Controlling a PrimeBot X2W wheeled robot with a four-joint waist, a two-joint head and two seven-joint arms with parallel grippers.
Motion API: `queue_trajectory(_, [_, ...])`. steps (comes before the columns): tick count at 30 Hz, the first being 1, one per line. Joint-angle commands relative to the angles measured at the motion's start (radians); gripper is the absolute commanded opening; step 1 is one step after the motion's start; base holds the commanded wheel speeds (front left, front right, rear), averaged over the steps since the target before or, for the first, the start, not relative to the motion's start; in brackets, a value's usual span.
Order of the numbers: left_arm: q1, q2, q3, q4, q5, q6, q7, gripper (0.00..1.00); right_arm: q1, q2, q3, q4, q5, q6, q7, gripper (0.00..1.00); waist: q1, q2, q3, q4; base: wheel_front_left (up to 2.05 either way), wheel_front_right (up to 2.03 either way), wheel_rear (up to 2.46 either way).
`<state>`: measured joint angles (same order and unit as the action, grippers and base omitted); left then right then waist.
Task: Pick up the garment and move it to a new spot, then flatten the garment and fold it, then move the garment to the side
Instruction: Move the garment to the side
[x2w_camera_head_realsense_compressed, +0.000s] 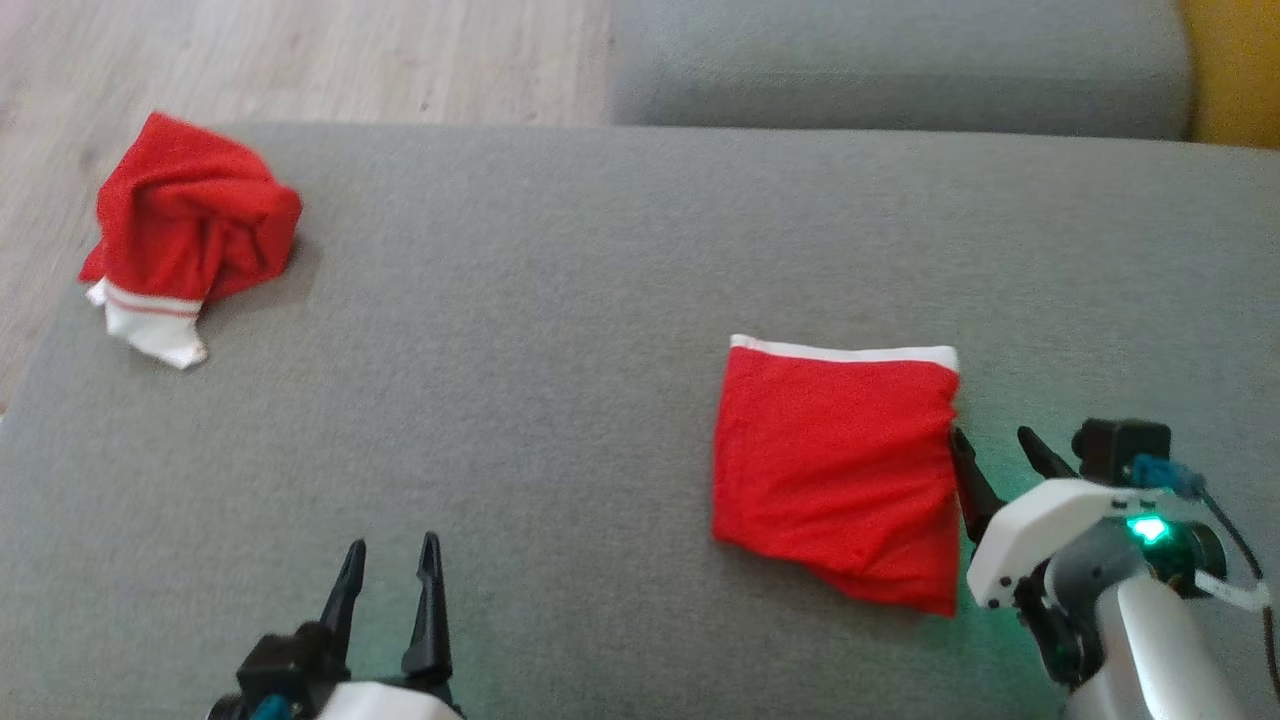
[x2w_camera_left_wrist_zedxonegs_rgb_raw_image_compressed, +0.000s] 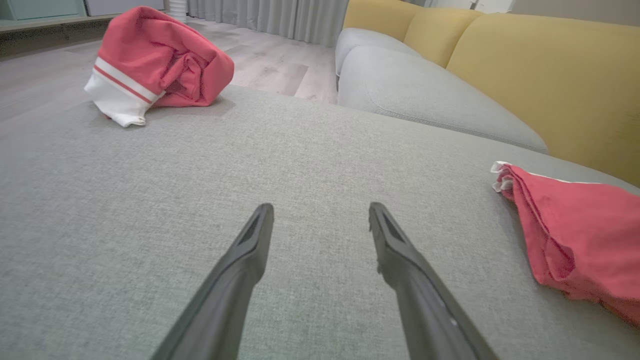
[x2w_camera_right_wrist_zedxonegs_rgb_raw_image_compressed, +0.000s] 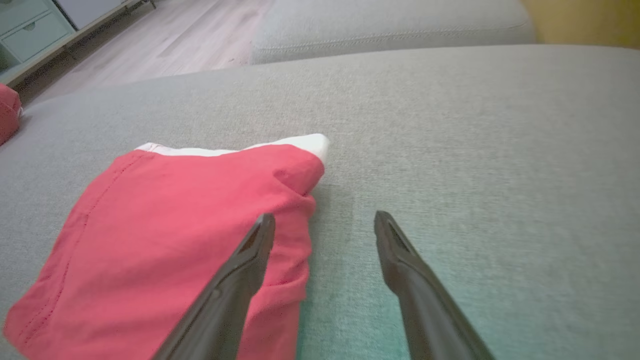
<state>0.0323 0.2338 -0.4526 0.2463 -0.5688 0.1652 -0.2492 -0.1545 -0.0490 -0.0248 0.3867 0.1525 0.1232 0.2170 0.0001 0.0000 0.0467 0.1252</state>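
At the near edge of the wide grey woven sofa cushion (x2w_camera_head_realsense_compressed: 560, 350), the left pincer (x2w_camera_head_realsense_compressed: 393, 545) hovers released, its fingers spread over bare fabric. Slightly farther, the right pincer (x2w_camera_head_realsense_compressed: 990, 435), likewise released and grasping nothing, has one finger at the right edge of a folded plain red cloth with a thin white border (x2w_camera_head_realsense_compressed: 835, 460). Far left, by the cushion's far corner: the crumpled red jersey garment with white striped-trim sleeve (x2w_camera_head_realsense_compressed: 190, 225). Beyond: pale wooden floor (x2w_camera_head_realsense_compressed: 300, 60).
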Motion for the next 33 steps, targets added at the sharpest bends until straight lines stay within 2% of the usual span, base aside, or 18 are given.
queue_trajectory(1, [-0.061, -0.001, 0.031, -0.025, 0.014, -0.004, -0.012, 1.0, -0.066, -0.012, 0.019, -0.012, 0.002, 0.008, 0.012, 1.0, -0.0001, 0.0, 0.038, 0.038, 0.0, 0.0, 0.0])
queue_trajectory(8, [-0.078, -0.014, 0.037, -0.019, 0.024, -0.012, -0.012, 1.0, -0.13, -0.031, 0.035, 0.115, 0.05, 0.008, 0.069, 1.0, -0.0001, 0.0, 0.074, 0.074, 0.0, 0.0, 0.0])
queue_trajectory(9, [-0.079, -0.016, 0.04, -0.018, 0.025, -0.013, -0.012, 1.0, -0.135, -0.032, 0.038, 0.129, 0.06, 0.008, 0.073, 0.93, -0.0001, 0.0, 0.076, 0.075, 0.0, 0.0, 0.0])
queue_trajectory(10, [-0.079, -0.017, 0.042, -0.018, 0.027, -0.014, -0.012, 1.0, -0.141, -0.033, 0.041, 0.14, 0.068, 0.008, 0.075, 0.6, -0.0001, 0.0, 0.079, 0.075, 0.0, 0.0, 0.0])
queue_trajectory(12, [-0.08, -0.019, 0.049, -0.019, 0.03, -0.016, -0.012, 1.0, -0.152, -0.035, 0.048, 0.159, 0.084, 0.008, 0.079, 0.05, -0.0001, 0.0, 0.084, 0.072, 0.0, 0.0, 0.0])
queue_trajectory(13, [-0.081, -0.02, 0.051, -0.02, 0.032, -0.016, -0.012, 1.0, -0.157, -0.036, 0.051, 0.165, 0.091, 0.008, 0.078, 0.0, -0.0001, 0.0, 0.087, 0.069, 0.0, 0.0, 0.0])
queue_trajectory(18, [-0.088, -0.025, 0.053, -0.027, 0.044, -0.021, -0.012, 1.0, -0.188, -0.052, 0.059, 0.17, 0.104, 0.008, 0.042, 0.0, -0.0001, 0.0, 0.106, 0.037, 0.0, 0.0, 0.0])
queue_trajectory(22, [-0.103, -0.027, 0.053, -0.047, 0.057, -0.03, -0.013, 1.0, -0.227, -0.07, 0.057, 0.156, 0.102, 0.008, 0.001, 0.0, -0.0001, 0.0, 0.134, -0.023, 0.0, 0.0, 0.0])
queue_trajectory(33, [-0.186, 0.006, 0.039, -0.121, 0.101, -0.032, 0.019, 1.0, -0.314, -0.125, 0.006, 0.078, 0.097, 0.008, -0.037, 0.0, -0.0001, 0.0, 0.252, -0.298, 0.0, 0.0, 0.0])
